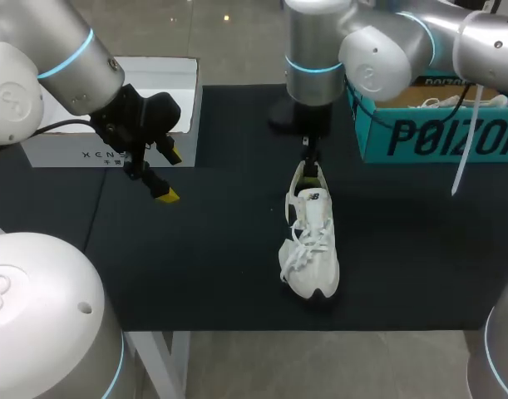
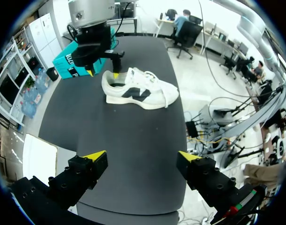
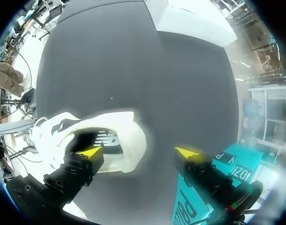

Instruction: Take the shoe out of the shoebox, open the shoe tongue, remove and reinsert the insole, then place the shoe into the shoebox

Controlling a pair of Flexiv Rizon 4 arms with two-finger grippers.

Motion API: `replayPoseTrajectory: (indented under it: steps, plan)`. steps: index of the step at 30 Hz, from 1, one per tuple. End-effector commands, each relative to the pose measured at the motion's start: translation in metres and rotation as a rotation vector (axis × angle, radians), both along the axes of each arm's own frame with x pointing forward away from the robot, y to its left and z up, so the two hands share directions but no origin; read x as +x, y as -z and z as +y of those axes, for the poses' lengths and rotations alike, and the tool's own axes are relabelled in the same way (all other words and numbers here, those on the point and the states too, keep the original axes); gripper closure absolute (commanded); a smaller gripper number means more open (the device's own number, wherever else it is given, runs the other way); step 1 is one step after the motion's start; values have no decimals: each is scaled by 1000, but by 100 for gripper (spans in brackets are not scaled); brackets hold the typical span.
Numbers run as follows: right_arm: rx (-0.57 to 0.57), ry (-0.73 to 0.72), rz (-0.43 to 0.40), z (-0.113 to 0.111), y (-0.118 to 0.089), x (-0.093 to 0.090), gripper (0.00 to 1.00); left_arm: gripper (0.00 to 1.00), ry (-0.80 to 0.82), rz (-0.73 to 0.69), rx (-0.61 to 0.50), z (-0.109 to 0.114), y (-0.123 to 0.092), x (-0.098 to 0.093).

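Observation:
A white sneaker [image 1: 310, 241] lies on the black table [image 1: 220, 274], toe toward the front edge, heel toward the back. My right gripper [image 1: 308, 163] hangs over the heel and is open. In the right wrist view one fingertip [image 3: 90, 152] is over the shoe [image 3: 121, 136] opening and the other stands beyond the heel; the right gripper [image 3: 138, 152] holds nothing. The teal shoebox [image 1: 436, 137] stands at the back right. My left gripper [image 1: 164, 174] hovers open and empty at the left, well away from the shoe [image 2: 138, 89].
A white box [image 1: 112, 125] stands at the back left, just behind my left gripper [image 2: 143, 157]. The teal shoebox [image 3: 217, 180] is close beside my right gripper [image 2: 103, 72]. A white cable tie's tail hangs from the right arm near the shoebox [image 2: 70, 61].

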State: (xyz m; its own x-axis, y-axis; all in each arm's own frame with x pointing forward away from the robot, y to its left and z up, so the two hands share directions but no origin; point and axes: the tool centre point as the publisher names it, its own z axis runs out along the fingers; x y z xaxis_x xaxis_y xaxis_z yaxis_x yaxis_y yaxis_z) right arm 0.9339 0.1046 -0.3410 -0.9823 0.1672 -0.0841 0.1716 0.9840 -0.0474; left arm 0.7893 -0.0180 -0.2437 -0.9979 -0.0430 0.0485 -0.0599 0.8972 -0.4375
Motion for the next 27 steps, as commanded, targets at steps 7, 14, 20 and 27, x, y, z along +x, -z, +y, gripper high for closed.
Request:
replayPoseTrajectory:
  steps: [7,14,20,27]
  plan:
    - [6,12,6,-2,6,4,0,0,0,0,4,-1,0,0]
    - [14,12,12,2,8,5,0,0,0,0,4,-1,0,0]
    - [19,20,11,2,10,6,58,0,0,0,4,-1,0,0]
    - [22,38,9,-3,10,4,100,0,0,0,4,-1,0,0]
